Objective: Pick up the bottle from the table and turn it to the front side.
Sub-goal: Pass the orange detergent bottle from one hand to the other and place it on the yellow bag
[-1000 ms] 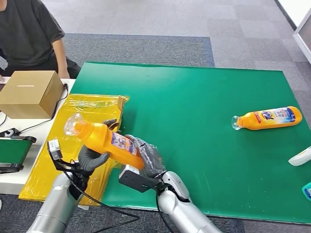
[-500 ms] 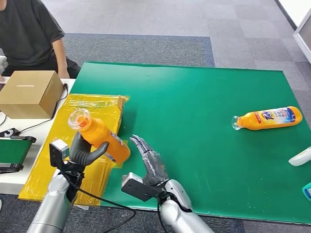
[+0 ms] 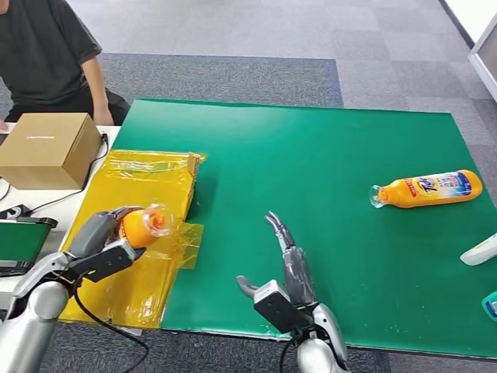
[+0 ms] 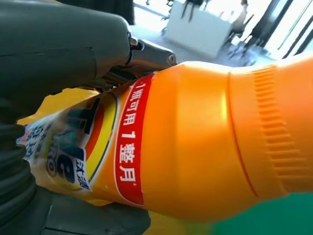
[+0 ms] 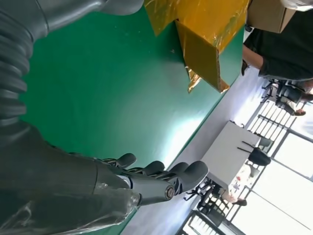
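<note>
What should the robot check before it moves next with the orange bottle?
1. Left robot hand holds the bottle: ok.
2. Label faces front: cannot tell; the left wrist view shows some label.
3. Right robot hand is off the bottle, fingers spread: ok.
4. Yellow sheet under the bottle is bare: ok.
5. Second bottle lies far away: ok.
6. Person stays back from the arms: ok.

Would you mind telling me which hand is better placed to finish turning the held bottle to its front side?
The left hand: it already grips the bottle above the yellow sheet. The right hand is open over the green table, holding nothing.
</note>
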`<state>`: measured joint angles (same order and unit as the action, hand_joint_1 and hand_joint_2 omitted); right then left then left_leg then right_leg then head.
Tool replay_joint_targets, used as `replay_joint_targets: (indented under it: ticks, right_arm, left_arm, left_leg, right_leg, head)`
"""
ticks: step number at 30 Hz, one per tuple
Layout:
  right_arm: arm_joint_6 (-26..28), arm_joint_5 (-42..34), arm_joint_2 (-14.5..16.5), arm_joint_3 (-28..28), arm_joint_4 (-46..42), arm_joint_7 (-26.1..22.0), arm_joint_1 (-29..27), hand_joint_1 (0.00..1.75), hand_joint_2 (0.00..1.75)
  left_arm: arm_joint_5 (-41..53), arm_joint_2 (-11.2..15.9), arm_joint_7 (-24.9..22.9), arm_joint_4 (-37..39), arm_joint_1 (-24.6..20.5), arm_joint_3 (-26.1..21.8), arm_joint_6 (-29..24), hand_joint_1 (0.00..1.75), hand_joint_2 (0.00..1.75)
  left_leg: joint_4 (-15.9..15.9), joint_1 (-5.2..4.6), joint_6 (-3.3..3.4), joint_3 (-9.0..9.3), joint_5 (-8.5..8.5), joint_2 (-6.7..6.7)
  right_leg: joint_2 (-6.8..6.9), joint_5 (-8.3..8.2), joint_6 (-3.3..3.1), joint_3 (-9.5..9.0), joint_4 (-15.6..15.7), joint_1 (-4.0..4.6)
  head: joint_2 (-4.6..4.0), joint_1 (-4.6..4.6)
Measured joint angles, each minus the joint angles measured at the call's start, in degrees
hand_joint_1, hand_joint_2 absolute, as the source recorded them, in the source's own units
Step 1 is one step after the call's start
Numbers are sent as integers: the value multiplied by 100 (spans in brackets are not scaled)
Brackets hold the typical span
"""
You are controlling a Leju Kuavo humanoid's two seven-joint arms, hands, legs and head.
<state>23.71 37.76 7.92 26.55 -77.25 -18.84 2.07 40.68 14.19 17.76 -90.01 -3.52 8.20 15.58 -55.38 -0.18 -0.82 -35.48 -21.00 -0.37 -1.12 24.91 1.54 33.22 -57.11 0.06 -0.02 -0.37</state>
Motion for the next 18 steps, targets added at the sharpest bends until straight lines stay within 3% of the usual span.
replay_joint_targets:
  ticks: [3, 6, 11, 15, 17, 18]
  right_arm:
    - [-96, -88, -1, -88, 1, -33, 12, 0, 175]
    - [-160, -158, 1, -117, 41, -47, 35, 0, 175]
    - [-333, -244, 4, -132, 86, -66, 52, 0, 175]
    - [-461, -313, 4, -133, 88, -85, 56, 0, 175]
    - [-512, -350, 4, -132, 88, -95, 61, 0, 175]
    - [-527, -364, 4, -132, 88, -99, 63, 0, 175]
  left_arm:
    - [618, 472, -399, 545, -437, 365, 75, 175, 175]
    - [1505, 678, -523, 1239, -820, 809, -473, 175, 175]
    - [2320, 724, -285, 2212, -1251, 1484, -1378, 175, 175]
    - [2307, 712, 193, 2605, -1392, 1785, -1671, 175, 175]
    - [2145, 711, 495, 2658, -1385, 1873, -1716, 160, 175]
    - [2036, 710, 622, 2668, -1373, 1902, -1723, 143, 175]
  left_leg:
    - [1, 0, -5, 4, 5, -2]
    - [1, 0, -5, 3, 9, -1]
    - [0, -2, 0, -2, 13, -1]
    - [0, -4, 2, -6, 11, -1]
    - [0, -4, 2, -7, 10, -1]
    - [0, -4, 2, -8, 10, -1]
  right_leg:
    - [0, -7, -7, -5, -1, 1]
    - [-1, -15, -7, -3, -1, 1]
    - [0, -20, 0, -4, -1, -3]
    - [0, -19, 0, -3, 0, -4]
    - [0, -19, 1, -2, 0, -4]
    - [0, -19, 1, -2, 0, -4]
  head:
    - [0, 1]
    - [0, 1]
    - [0, 2]
    - [0, 1]
    - [0, 0]
    - [0, 0]
